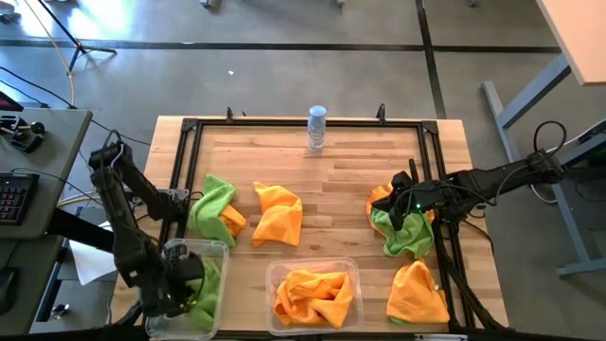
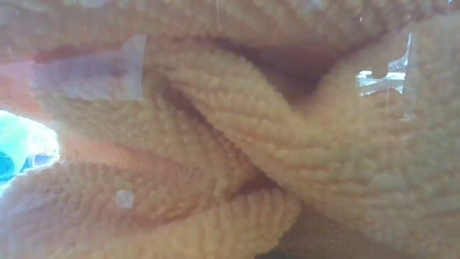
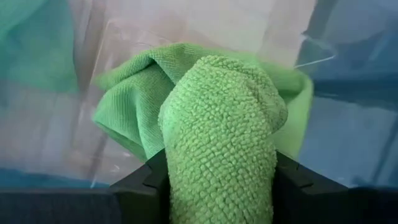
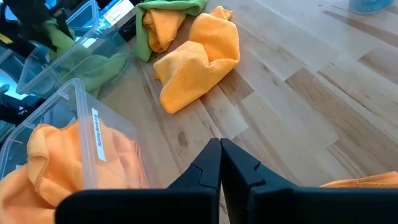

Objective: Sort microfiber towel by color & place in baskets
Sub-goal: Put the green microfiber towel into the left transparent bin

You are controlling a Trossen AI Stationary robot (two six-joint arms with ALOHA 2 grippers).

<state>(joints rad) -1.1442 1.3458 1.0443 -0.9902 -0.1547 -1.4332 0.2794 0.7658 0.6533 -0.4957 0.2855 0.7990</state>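
My left gripper [image 1: 185, 284] points down into the narrower clear basket [image 1: 223, 248] at the table's near left, with a green microfiber towel [image 3: 217, 124] between its spread fingers. The wider basket [image 1: 357, 272] at near centre holds orange towels [image 1: 312, 294]. On the table lie an orange towel [image 1: 279, 216], a green and orange pair [image 1: 216, 210], an orange one [image 1: 417, 294] and a green-orange heap [image 1: 405, 232]. My right gripper [image 4: 221, 162] is shut and hovers above that heap, holding nothing. My left gripper has a thick roll of the green towel [image 3: 217, 180] between its two fingers [image 3: 146, 186]; the roll fills the gap and meets both inner sides without being squeezed narrow. The fingers come from above, pointing down. The towel's other end [image 3: 130, 99] lies in the basket below.
A small clear bottle [image 1: 316, 128] stands at the table's far edge, middle. A black frame rail [image 1: 180, 180] runs along the table's left, far and right sides. Bare wood lies between the bottle and the towels. An orange towel [image 2: 237, 144] pressed against the basket wall fills the low view.
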